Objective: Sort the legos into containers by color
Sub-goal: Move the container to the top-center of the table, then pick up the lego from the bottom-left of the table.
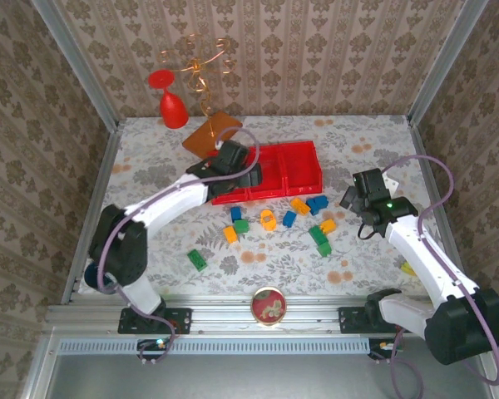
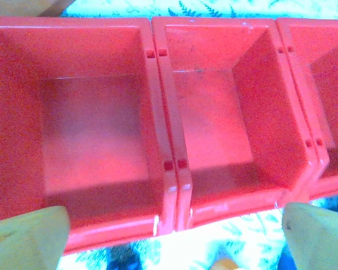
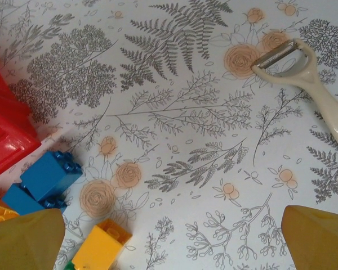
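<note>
Floral tabletop (image 1: pixel 358 141): left end effector (image 1: pixel 233 156) held wide, empty, over tray (image 1: pixel 299 170); legos (image 1: pixel 269 220) at six o'clock to be fetched next.

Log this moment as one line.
left pincer: open, above shallow red plastic tray | two compartments seen: empty | right pincer: open, over floral table beside blue plastic bricks

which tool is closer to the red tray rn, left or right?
Left. The left tool hangs open right over the red tray, above its left end. The right tool is open over the table off the tray's right end, past the blue bricks.
</note>
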Robot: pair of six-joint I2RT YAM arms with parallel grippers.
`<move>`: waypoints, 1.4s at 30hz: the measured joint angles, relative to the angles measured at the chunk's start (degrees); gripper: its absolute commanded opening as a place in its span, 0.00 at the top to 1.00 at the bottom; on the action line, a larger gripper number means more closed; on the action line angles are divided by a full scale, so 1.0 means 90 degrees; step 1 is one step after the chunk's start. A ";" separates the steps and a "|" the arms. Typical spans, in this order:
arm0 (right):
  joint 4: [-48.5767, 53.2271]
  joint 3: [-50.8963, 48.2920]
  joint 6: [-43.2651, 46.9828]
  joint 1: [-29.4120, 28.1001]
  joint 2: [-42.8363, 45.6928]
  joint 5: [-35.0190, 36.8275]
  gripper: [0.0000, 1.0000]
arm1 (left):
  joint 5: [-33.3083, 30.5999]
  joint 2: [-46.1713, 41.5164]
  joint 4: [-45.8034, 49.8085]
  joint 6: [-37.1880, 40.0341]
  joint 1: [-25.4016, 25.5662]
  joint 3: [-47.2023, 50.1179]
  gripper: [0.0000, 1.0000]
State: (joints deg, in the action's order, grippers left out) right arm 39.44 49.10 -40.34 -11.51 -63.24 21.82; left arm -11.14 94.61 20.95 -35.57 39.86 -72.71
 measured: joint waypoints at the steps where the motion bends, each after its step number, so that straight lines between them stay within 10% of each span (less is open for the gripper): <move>1: 0.0027 0.0007 -0.0002 -0.0002 0.0000 -0.0005 0.00 | -0.0010 -0.0265 0.0029 0.0000 0.0034 0.0221 0.00; 21: 0.0505 0.0029 -0.0228 -0.0391 -0.0114 -0.0095 0.00 | -0.0680 -0.4442 0.2584 -0.1569 0.0262 0.3611 0.03; 42: 0.0342 0.0029 -0.0240 -0.0437 -0.0406 -0.0243 0.00 | 0.0134 -0.3220 0.2341 -0.2045 0.0362 0.4274 0.09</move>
State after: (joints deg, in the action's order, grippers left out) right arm 42.52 49.36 -42.50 -15.44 -66.89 19.64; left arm -9.93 65.63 42.02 -53.98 43.11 -34.24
